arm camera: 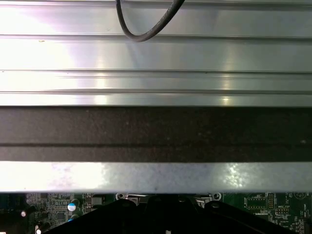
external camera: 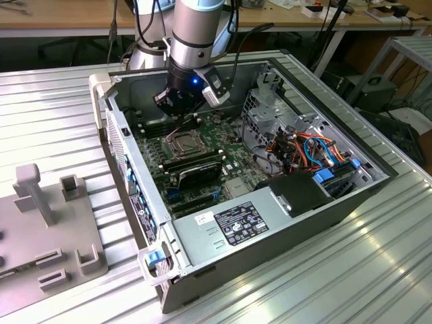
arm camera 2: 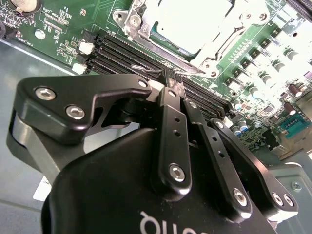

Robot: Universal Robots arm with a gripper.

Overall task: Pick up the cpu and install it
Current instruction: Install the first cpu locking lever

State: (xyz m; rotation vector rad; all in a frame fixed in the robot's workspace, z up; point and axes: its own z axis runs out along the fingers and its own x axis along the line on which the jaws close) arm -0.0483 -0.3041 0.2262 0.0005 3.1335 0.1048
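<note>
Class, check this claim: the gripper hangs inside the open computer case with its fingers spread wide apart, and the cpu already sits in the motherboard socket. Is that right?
Not quite. The gripper has its fingers closed together, not spread, as the second wrist view shows. The rest holds: it hangs inside the open computer case, and the cpu sits in the motherboard socket.

Cpu (arm camera 2: 187, 22) in socket, beside memory slots (arm camera 2: 131, 56)

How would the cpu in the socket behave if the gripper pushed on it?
The cpu looks thin, flat and rigid, so it is probably light and unlikely to roll or tip. Seated within the metal socket frame, it would likely not slide sideways.
</note>
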